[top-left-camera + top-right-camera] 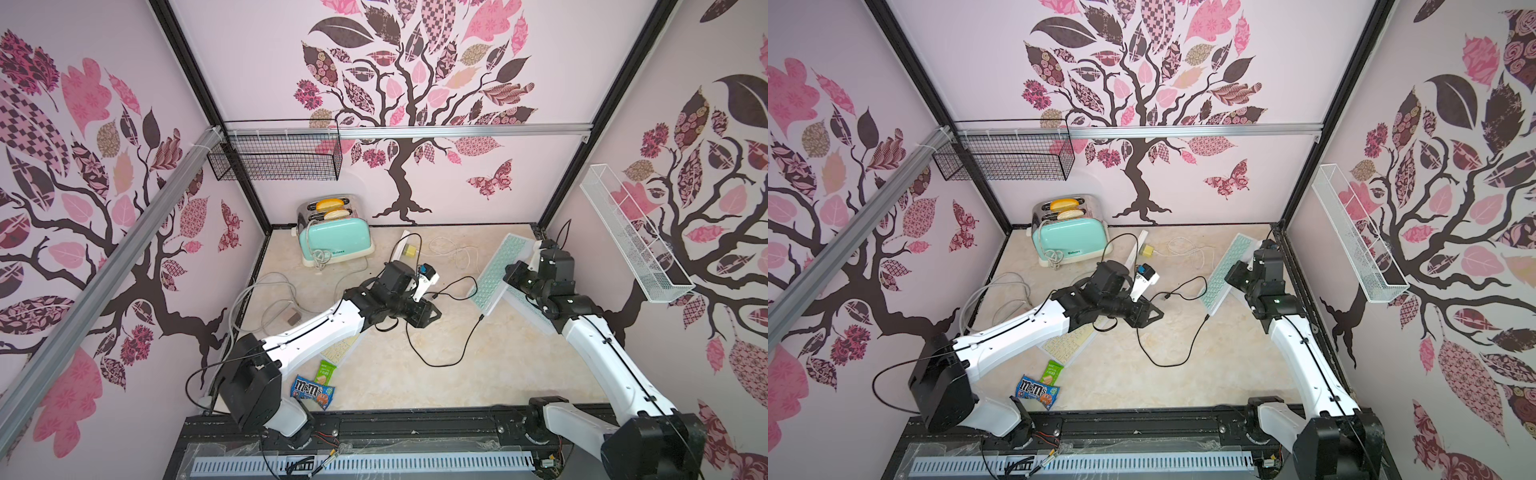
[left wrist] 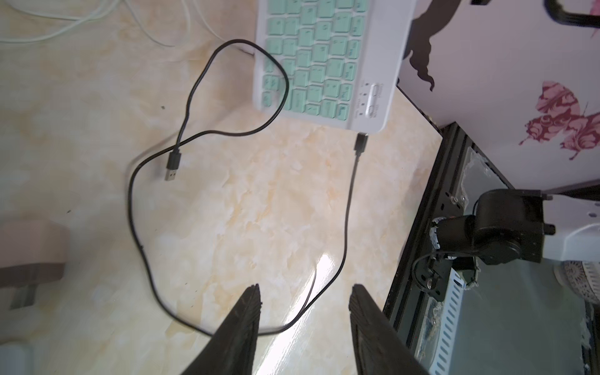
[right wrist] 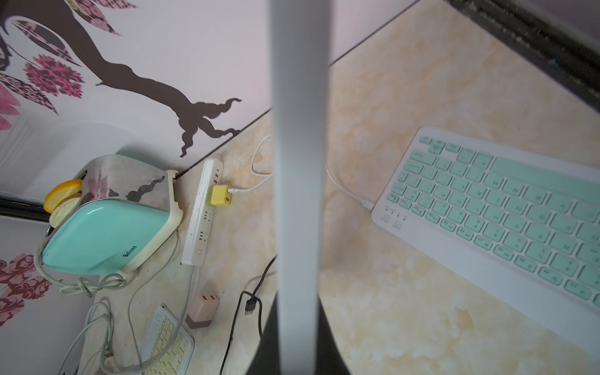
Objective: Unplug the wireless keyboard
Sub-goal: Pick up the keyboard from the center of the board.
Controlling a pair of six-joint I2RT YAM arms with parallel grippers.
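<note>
Ok so your left gripper (image 2: 306, 287) hangs over the middle of the table (image 1: 374, 374), jaws apart, nothing in them. The black cable (image 2: 345, 227) loops on the table under it and runs toward 2 o'clock. There its plug (image 2: 360, 144) sits right at the corner of the keyboard (image 2: 324, 65), and I can't tell if it's fully out. Check that first. If it isn't, pinch the plug body and pull straight along the cable, no wiggling. Your right gripper (image 1: 510, 274) is clamped on the keyboard's edge, holding it tilted, so brace with it.

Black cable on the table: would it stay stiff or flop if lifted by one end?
Probably floppy: the black cable lies in loose loops on the table. Likely light, being thin; its free USB plug would probably dangle.
</note>
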